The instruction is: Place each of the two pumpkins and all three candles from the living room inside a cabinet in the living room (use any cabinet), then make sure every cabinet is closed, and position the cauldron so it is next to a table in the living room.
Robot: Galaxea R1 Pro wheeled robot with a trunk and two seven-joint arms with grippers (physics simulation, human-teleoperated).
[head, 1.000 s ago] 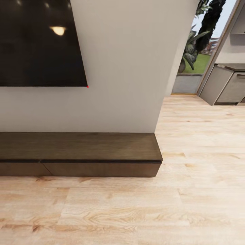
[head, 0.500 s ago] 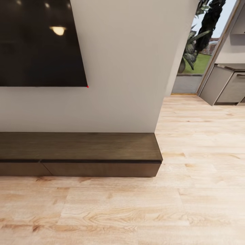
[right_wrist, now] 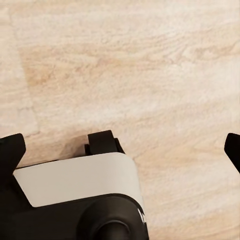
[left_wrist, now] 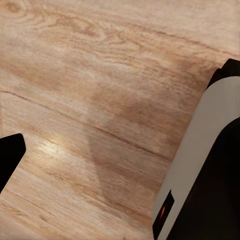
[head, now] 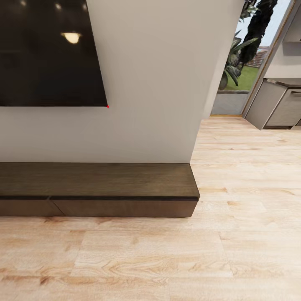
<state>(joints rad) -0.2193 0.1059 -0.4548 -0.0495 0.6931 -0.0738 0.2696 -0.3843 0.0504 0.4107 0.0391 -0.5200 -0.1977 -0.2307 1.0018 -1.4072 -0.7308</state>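
The long, low dark brown cabinet runs along the foot of the pale grey wall, and its drawer fronts sit flush and shut. Its top is bare. The pumpkins, the candles, the cauldron and the table are out of view. In the left wrist view my left gripper hangs over the plank floor with one black fingertip at the picture's edge and nothing between the fingers. My right gripper is open over the floor, empty, with my own white and black base beneath it.
A black wall-mounted TV hangs above the cabinet. The wall ends at a corner; to its right the light wood floor leads to a doorway with plants and grey kitchen units.
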